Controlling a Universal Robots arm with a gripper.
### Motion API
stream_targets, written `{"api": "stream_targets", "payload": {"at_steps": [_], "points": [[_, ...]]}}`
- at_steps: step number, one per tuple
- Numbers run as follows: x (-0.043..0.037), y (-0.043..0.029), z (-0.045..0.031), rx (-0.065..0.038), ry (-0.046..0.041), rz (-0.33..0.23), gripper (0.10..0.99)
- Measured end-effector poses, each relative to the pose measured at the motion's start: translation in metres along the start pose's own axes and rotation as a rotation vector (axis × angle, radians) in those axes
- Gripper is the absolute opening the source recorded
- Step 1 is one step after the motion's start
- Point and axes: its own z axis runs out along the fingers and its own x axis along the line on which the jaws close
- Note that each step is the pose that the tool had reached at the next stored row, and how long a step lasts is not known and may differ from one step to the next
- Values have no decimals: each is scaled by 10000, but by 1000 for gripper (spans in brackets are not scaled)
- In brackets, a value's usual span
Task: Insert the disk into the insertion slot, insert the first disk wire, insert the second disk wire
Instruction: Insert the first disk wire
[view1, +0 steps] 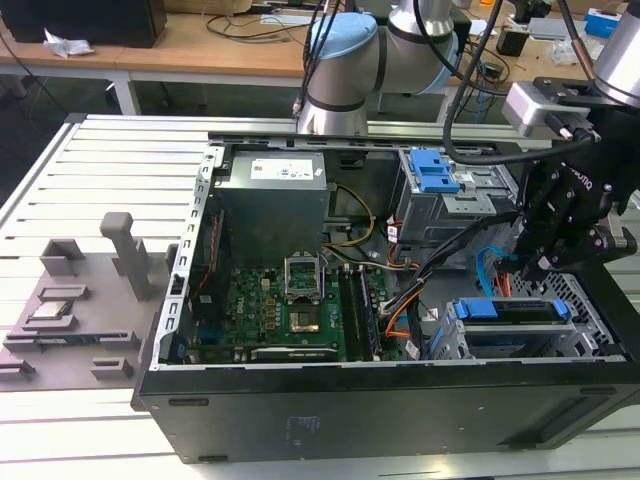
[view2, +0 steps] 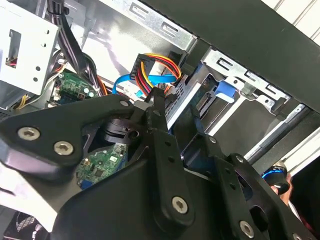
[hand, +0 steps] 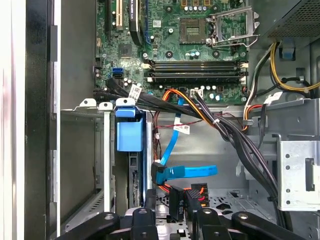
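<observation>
Your jaws are at the first disk wire (hand: 187, 196) plug; you cannot tell if they grip. The disk (view1: 478, 308) sits in the insertion slot (view1: 578, 338).

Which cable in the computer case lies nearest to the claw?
The first disk wire, the thin red-orange-black bundle with a black plug, right at the claw; the light-blue second disk wire lies just beyond.

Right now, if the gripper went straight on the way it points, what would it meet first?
Most likely the first disk wire, whose black plug sits directly ahead of the gripper in the first wrist view, with the second disk wire just beyond. Depth is unclear; they may be touching.
</observation>
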Motion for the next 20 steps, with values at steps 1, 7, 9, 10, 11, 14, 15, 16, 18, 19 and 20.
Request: {"api": "stream_targets", "payload": {"at_steps": [1, 7, 9, 10, 11, 14, 15, 16, 18, 19, 20], "points": [[0, 0, 0, 0, 0, 0, 361], [0, 0, 1, 1, 0, 0, 169], [6, 0, 2, 0, -1, 1, 169], [30, -1, 3, 1, -1, 0, 169], [65, -1, 4, 0, 0, 0, 169], [236, -6, 15, 0, 0, 0, 169], [252, -9, 19, 0, 1, 1, 169], [260, -18, 33, 0, -3, 0, 169], [273, -45, 64, -1, 0, 0, 169], [276, -49, 69, -2, 0, 0, 169], [281, -53, 76, -2, 1, 1, 169]]}}
